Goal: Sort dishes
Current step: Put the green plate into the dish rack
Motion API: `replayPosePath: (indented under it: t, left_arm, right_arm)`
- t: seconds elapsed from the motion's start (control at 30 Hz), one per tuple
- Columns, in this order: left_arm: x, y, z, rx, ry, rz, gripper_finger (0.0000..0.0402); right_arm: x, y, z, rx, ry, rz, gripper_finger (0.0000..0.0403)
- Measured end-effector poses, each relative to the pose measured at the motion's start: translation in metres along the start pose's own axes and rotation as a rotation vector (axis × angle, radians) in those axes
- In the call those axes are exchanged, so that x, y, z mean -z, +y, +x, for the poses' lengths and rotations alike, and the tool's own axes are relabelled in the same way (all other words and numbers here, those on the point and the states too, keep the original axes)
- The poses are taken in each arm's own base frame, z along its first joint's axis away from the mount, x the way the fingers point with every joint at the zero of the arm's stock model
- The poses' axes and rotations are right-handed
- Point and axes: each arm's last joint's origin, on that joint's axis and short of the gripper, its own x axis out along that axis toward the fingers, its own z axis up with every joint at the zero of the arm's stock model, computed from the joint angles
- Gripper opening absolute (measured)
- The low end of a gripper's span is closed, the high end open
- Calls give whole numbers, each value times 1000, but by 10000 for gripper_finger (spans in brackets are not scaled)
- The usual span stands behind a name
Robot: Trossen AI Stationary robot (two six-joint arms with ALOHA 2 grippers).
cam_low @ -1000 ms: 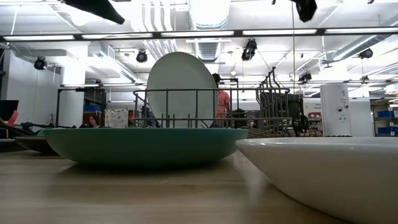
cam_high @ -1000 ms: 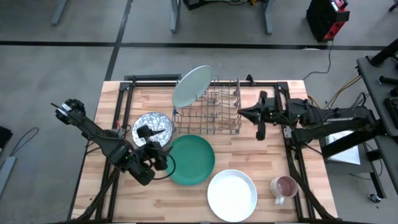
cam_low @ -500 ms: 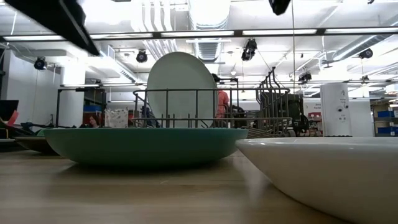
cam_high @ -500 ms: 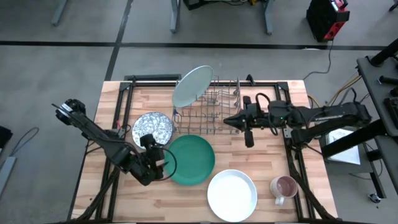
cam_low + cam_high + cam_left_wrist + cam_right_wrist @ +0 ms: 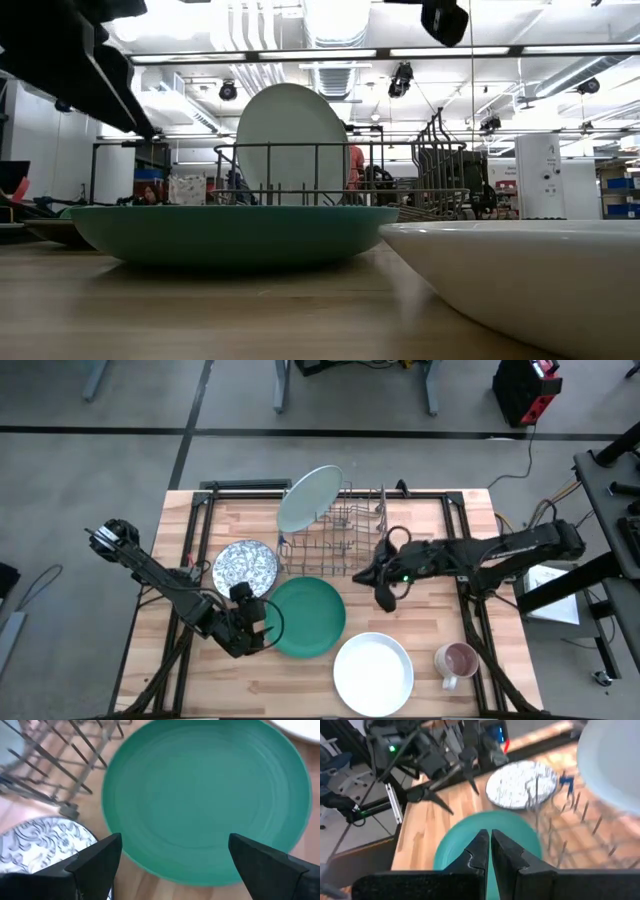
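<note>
The dark teal-green plate (image 5: 308,617) lies flat on the table, with the white plate (image 5: 373,672) at its near right and the blue-and-white speckled dish (image 5: 245,567) at its far left. The pale mint plate (image 5: 308,497) stands on edge in the wire rack (image 5: 340,542). My left gripper (image 5: 262,625) is open at the teal plate's left rim, and its fingers (image 5: 95,865) stand apart over that rim (image 5: 165,870). My right gripper (image 5: 384,600) is shut and empty, above the table just right of the teal plate (image 5: 450,851).
A pink mug (image 5: 456,660) stands near the table's near right corner. The rack fills the far middle of the table. Bare wood shows at the near left (image 5: 190,680) and to the right of the rack (image 5: 430,595).
My right gripper has swung from beside the rack's right end toward the table's left and near edge, ending by the teal plate's right rim. My left gripper has shifted a little toward the teal plate's left rim and come lower. No dish has moved.
</note>
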Motion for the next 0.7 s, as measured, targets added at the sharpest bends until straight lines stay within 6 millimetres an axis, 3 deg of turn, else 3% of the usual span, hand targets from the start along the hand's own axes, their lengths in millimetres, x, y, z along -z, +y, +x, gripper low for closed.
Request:
replayPosePath:
  t: [0.37, 0.7]
  left_arm:
    - [12, -2, 8, 92, 66, -57, 355]
    - [22, -3, 17, 152, 52, -94, 355]
  right_arm:
    - [45, 6, 43, 94, 280, 190, 11]
    - [77, 7, 69, 157, 455, 308, 11]
